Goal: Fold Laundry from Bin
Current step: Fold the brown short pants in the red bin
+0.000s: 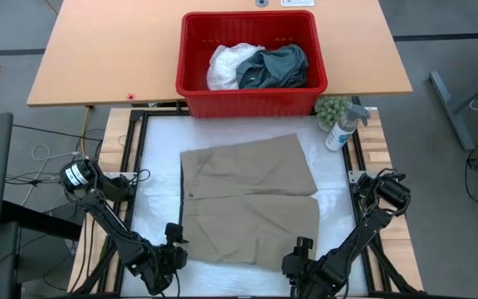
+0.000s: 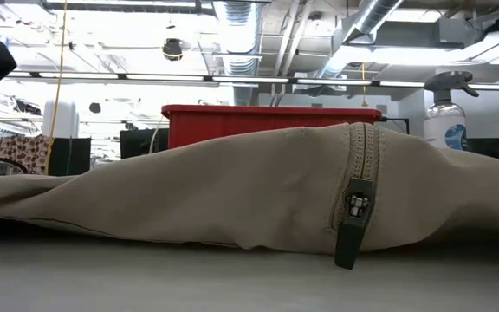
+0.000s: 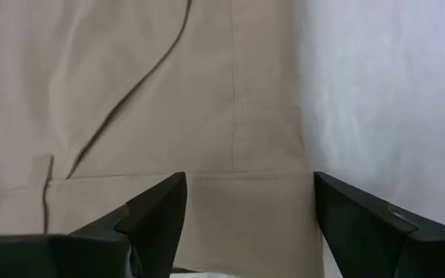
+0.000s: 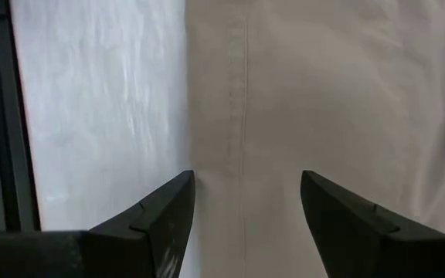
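A beige-khaki garment [image 1: 247,199] lies spread flat on the white table cover [image 1: 160,141], its zipper [image 2: 356,204] facing the near edge. My left gripper [image 1: 175,237] stands open over the garment's near left corner [image 3: 269,193]. My right gripper [image 1: 303,247] stands open over the near right side edge [image 4: 207,116]. In both wrist views the fingers stand either side of the cloth's border. The red bin [image 1: 247,104] sits beyond the far edge with a white garment [image 1: 226,65] and a dark teal one [image 1: 276,66] inside.
A spray bottle [image 1: 343,129] and a green bunch [image 1: 332,108] stand at the far right, beside the bin. Black frame rails [image 1: 135,149] run along both sides of the cover. A wooden table [image 1: 106,50] carries the bin.
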